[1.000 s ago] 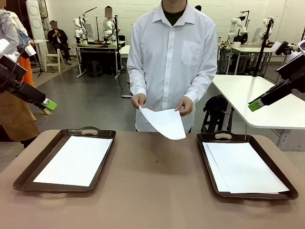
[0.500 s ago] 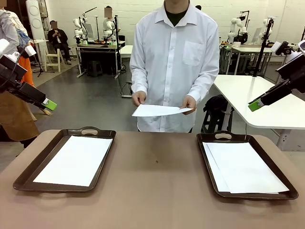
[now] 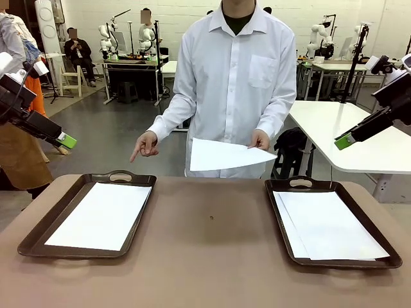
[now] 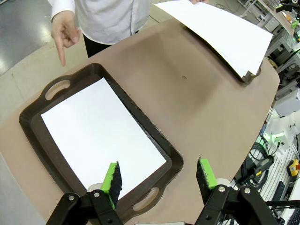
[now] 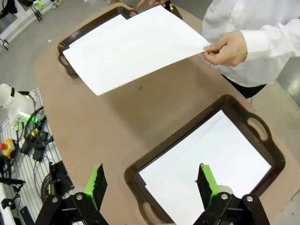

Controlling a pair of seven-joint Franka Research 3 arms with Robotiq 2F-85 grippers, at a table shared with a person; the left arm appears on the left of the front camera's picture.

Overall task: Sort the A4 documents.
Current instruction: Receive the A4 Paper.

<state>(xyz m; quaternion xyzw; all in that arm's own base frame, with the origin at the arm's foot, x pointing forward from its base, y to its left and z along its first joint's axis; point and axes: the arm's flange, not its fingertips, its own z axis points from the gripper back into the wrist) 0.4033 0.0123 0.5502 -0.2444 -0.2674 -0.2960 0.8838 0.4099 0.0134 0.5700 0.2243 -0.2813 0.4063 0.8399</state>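
Meanwhile, operator, your left gripper [image 3: 67, 140] hangs raised at the left edge of the front view, well apart from the table [image 3: 205, 256], its green-padded fingers [image 4: 112, 177] spread apart with nothing between them. Below it, the left wrist camera shows the left tray [image 4: 33, 136], dark brown with handles, holding a white sheet [image 4: 101, 133] that lies flat inside it. Just beyond that tray's far end, the person's pointing hand [image 3: 145, 145] aims an index finger down toward it. At centre stands the person in a white shirt [image 3: 234, 77] on the far side of the table; the person's other hand [image 3: 260, 139] pinches one edge of a loose sheet [image 3: 225, 154], held in the air above the table's far edge and touching nothing else. To the right, the right tray [image 3: 382, 240] carries a small pile of sheets [image 3: 327, 224], their edges slightly out of line. Your right gripper [image 3: 345, 142] hangs raised at the right edge, clear of the table, its fingers [image 5: 206, 183] also standing wide apart and holding nothing.
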